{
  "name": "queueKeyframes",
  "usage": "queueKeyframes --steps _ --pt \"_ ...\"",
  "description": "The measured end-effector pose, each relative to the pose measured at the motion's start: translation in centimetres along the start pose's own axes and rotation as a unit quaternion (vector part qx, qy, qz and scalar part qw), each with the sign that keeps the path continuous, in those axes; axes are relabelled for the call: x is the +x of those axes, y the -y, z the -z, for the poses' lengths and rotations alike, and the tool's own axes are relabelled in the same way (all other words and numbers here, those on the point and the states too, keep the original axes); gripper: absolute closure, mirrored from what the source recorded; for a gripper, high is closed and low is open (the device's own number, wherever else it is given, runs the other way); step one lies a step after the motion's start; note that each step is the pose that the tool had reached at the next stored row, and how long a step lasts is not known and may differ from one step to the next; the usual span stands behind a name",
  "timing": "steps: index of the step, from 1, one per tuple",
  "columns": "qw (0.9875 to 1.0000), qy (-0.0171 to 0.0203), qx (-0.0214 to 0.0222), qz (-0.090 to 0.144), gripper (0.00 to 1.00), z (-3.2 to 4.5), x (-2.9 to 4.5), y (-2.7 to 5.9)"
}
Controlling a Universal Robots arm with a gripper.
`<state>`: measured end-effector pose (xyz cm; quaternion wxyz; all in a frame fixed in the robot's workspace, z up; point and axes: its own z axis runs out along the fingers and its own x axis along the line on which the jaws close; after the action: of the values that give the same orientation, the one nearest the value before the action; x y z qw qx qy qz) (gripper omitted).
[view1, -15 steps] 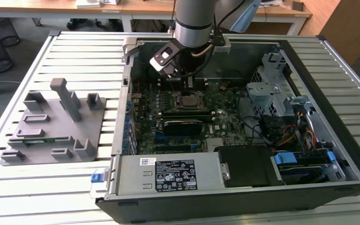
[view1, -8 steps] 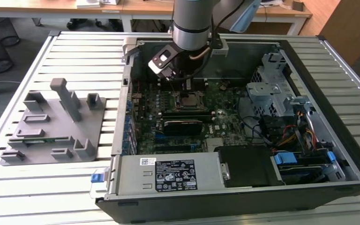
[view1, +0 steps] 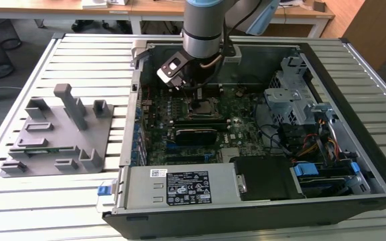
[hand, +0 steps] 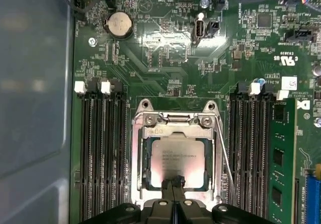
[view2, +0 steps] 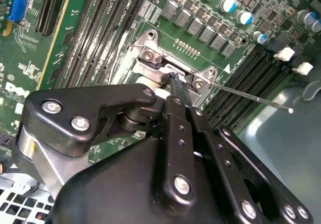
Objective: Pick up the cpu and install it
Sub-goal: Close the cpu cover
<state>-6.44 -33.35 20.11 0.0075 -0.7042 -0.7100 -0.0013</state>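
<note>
Slatted worktop [view1: 79, 55] carrying an open computer case [view1: 374, 165], gripper [hand: 174, 168] low over the motherboard socket [hand: 138, 148].
Nearest, the gripper is pressed together, seemingly pinching nothing, its tip at one edge of the cpu [hand: 177, 152], which lies flat inside the socket; memory slots [hand: 98, 143] flank it beyond. Light, stiff and slick-topped, with a fragile underside, it seems best gripped by opposite thin edges.

The computer case [view1: 364, 165] lies open on the table [view1: 86, 55], with the fixture tray [view1: 52, 143] to the exterior view's left of it. Inside, the cpu [hand: 176, 148] sits in the socket [hand: 139, 133] (memory slots [hand: 100, 148] flank it on both sides), with the gripper [hand: 173, 170] over one edge.
</note>
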Motion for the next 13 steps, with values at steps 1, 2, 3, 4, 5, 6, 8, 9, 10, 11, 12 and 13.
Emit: queueKeyframes --steps 1,2,3,4,5,6,8,9,10,11,12,13 --pt "1.0000 0.0000 0.0000 0.000 0.89 -0.09 0.00 0.00" --pt "1.0000 0.0000 0.0000 0.000 0.89 -0.13 0.00 0.00" --pt "1.0000 0.0000 0.0000 0.000 0.89 -0.12 0.00 0.01" --pt "1.0000 0.0002 -0.0003 0.000 0.89 -0.06 -0.01 0.01" --pt "1.0000 0.0000 -0.0009 0.000 0.89 0.15 0.00 0.01" --pt "1.0000 0.0000 -0.0013 0.000 0.89 0.48 0.01 0.01" --pt "1.0000 0.0000 -0.0018 0.000 0.89 1.24 0.02 0.01" --pt "1.0000 0.0001 -0.0019 0.000 0.89 1.43 0.02 0.02" --pt "1.0000 0.0002 -0.0019 0.000 0.89 1.45 0.02 0.01" --pt "1.0000 0.0002 -0.0020 0.000 0.89 1.45 0.02 -0.04" --pt "1.0000 0.0003 -0.0018 0.000 0.89 1.45 0.02 -0.21" --pt "1.0000 0.0004 -0.0016 0.000 0.89 1.46 0.02 -0.43"
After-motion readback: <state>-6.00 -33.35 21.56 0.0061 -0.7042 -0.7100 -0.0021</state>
